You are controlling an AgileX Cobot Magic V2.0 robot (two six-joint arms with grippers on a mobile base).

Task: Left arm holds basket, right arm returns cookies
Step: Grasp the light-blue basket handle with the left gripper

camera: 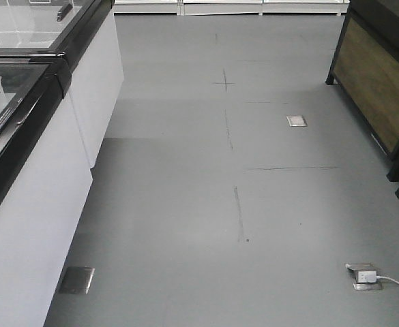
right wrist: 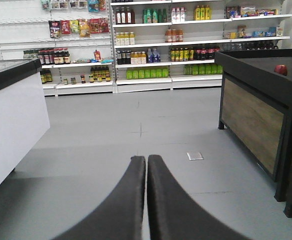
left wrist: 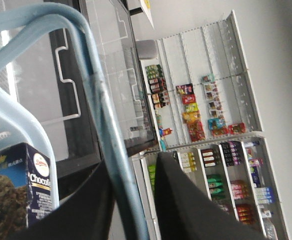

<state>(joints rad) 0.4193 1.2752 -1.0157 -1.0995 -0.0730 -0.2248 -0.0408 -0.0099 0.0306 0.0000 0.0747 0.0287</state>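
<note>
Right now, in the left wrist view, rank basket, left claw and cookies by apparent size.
1-2. basket and left claw: alike, both near the lens.
3. cookies, cropped at the edge.

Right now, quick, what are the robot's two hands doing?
Left gripper: shut on the basket handle.
Right gripper: shut, fingers pressed together, holding nothing.

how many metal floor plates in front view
3: one square silver floor plate mid-right, one lower left by the white freezer cabinet, one lower right under a white plug. Others may be hidden.
</note>
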